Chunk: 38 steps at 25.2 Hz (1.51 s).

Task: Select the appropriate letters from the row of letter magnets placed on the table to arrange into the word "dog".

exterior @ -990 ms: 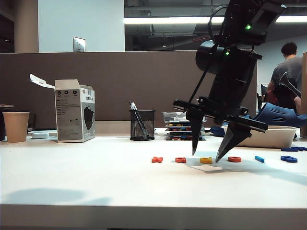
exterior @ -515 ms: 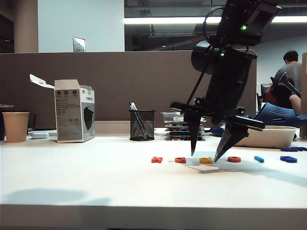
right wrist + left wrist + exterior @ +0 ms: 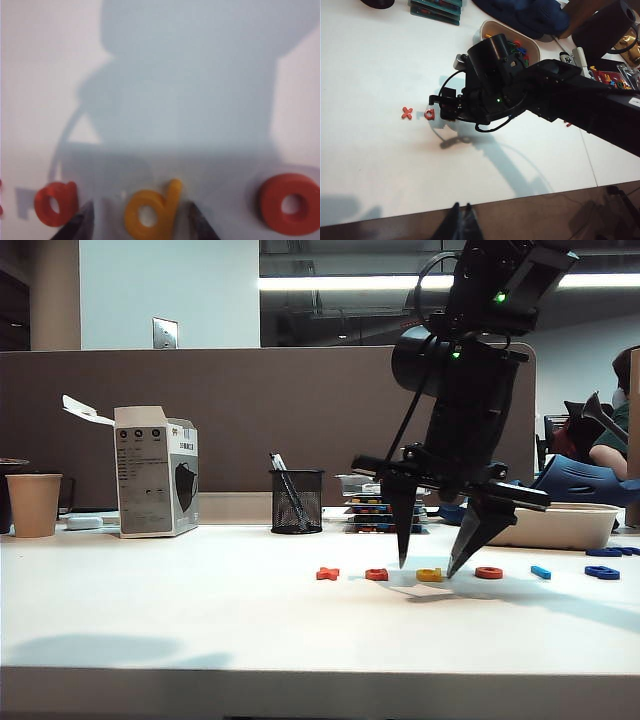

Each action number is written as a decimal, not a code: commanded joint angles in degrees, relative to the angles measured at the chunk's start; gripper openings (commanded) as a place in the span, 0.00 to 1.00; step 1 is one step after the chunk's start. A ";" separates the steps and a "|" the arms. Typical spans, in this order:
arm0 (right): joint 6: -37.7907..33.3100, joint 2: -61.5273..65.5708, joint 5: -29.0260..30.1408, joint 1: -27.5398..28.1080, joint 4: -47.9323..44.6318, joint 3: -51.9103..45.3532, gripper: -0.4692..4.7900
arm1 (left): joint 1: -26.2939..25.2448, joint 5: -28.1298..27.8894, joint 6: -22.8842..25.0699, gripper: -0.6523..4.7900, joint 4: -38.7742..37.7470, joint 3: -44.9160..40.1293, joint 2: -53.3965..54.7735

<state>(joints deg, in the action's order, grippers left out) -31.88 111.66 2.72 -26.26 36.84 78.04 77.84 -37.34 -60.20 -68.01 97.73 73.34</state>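
Yellow flat plastic "d" magnet lies on the plain white bench, in a row of small letter magnets. The right pincer points down over it, jaws spread wide, one black fingertip on each side of the letter; whether they touch it cannot be told, and nothing is held. Just beside the "d" sit a red-orange "a"-like letter on one side and a red-orange ring "o" on the other. Further along are a red-orange "x", a light blue straight bar and dark blue letters near the bench's right end.

The left pincer shows only as a dark, blurred tip at the frame's edge, off the near edge of the bench; it is shut and empty.

Behind the row stand a black mesh pen cup, stacked trays of coloured pieces, a shallow cream tub, a white cardboard box with its flap open and a brown paper cup. A brown partition panel backs the bench, with strip lights overhead in an office room.
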 commanded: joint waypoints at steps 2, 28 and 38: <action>-0.42 0.92 -1.40 -0.04 5.35 -0.72 0.54 | -0.04 -0.33 0.20 0.11 0.37 0.15 -0.11; -1.11 0.94 -1.53 -0.55 3.13 -0.72 0.36 | -0.04 -0.35 0.20 0.11 0.37 0.15 -0.11; -1.11 0.92 -1.55 -0.55 3.15 -0.72 0.36 | -0.04 -0.35 0.20 0.11 0.37 0.15 -0.11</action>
<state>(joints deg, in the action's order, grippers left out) -32.73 111.61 0.64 -26.63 38.65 78.08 77.82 -37.36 -60.20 -68.01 97.71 73.36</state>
